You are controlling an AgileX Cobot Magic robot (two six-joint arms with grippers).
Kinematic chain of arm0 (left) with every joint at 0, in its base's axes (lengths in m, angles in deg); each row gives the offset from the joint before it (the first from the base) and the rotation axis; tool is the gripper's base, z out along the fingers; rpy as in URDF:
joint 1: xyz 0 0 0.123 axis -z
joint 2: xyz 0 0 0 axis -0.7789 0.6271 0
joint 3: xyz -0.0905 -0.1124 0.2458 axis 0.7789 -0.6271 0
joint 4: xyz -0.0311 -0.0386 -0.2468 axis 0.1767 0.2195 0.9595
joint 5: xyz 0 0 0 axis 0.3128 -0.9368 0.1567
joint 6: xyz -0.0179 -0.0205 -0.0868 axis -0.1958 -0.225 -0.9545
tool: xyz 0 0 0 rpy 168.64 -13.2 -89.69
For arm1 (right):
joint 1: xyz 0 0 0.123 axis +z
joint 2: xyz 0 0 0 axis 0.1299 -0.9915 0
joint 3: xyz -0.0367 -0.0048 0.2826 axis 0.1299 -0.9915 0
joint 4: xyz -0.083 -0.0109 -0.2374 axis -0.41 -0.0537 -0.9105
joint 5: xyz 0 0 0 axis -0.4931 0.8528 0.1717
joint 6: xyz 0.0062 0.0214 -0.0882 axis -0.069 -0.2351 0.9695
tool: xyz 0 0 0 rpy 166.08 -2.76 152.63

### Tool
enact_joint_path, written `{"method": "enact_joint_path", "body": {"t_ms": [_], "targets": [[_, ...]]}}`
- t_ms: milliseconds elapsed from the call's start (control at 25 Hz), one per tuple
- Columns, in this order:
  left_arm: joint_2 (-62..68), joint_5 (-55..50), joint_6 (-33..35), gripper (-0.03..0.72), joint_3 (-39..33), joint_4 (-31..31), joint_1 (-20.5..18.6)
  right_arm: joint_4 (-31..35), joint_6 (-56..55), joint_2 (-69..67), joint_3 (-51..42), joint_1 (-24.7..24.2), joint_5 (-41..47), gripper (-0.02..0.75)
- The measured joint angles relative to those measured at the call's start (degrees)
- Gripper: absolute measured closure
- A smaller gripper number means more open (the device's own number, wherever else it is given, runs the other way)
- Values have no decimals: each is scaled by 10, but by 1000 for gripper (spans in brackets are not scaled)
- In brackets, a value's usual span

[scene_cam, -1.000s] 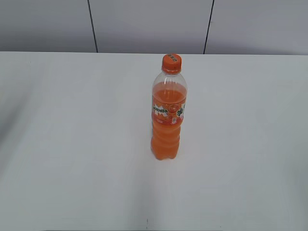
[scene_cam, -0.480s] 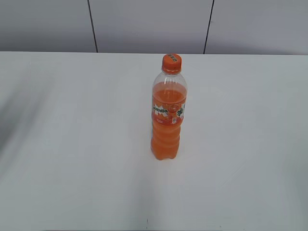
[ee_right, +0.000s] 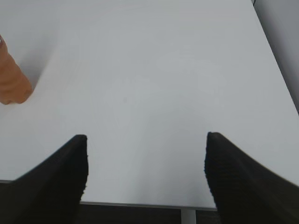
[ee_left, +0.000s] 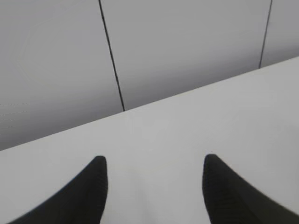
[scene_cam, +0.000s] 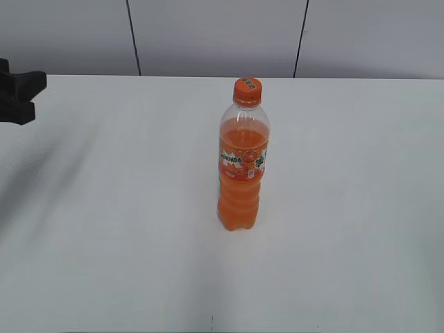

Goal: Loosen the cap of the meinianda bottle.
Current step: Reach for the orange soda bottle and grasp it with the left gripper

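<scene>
The meinianda bottle (scene_cam: 242, 173) stands upright near the middle of the white table (scene_cam: 104, 229), holding orange drink and wearing an orange-and-green label band. Its orange cap (scene_cam: 248, 90) sits on top, with nothing touching it. My left gripper (scene_cam: 35, 96) shows as a black shape at the far left edge, well away from the bottle. In the left wrist view the left gripper (ee_left: 154, 161) is open over bare table. My right gripper (ee_right: 147, 137) is open and empty above the table's near edge, with the bottle's orange base (ee_right: 11, 81) far to its left.
A grey panelled wall (scene_cam: 208, 35) with dark seams runs behind the table's far edge. The table's right edge (ee_right: 275, 60) shows in the right wrist view, with the front edge (ee_right: 140, 204) just beneath the right fingers.
The left gripper has come into the exterior view at the left edge, and its shadow on the table has shifted. The bottle has not moved.
</scene>
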Motion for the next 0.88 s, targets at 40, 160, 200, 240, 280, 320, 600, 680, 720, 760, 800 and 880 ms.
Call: {"method": "enact_joint_path", "body": {"t_ms": [40, 160, 200, 240, 280, 320, 600, 680, 720, 760, 800, 880], "targets": [[8, 4, -9, 289, 0, -12, 0, 0, 0, 0, 0, 0, 0, 153], [33, 21, -34, 293, 0, -63, -1, 0, 0, 0, 0, 0, 0, 153], [39, 30, -45, 294, 0, -79, -1, 0, 0, 0, 0, 0, 0, 153], [45, 42, -54, 293, 0, -96, -1, 0, 0, 0, 0, 0, 0, 153], [51, 53, -57, 293, 0, -109, -1, 0, 0, 0, 0, 0, 0, 153], [57, 63, -60, 293, 0, -116, -1, 0, 0, 0, 0, 0, 0, 153], [117, 177, -78, 293, 9, -214, -16, 0, 0, 0, 0, 0, 0, 153], [139, 210, -80, 293, 21, -258, -18, 0, 0, 0, 0, 0, 0, 153], [151, 221, -81, 293, 28, -284, -18, 0, 0, 0, 0, 0, 0, 153], [160, 228, -81, 290, 34, -307, -18, 1, 0, 0, 0, 0, 0, 153], [171, 233, -81, 279, 40, -334, -18, 1, 0, 0, 0, 0, 0, 153], [189, 244, -81, 246, 48, -374, -17, 1, 0, 0, 0, 0, 0, 153]]}}
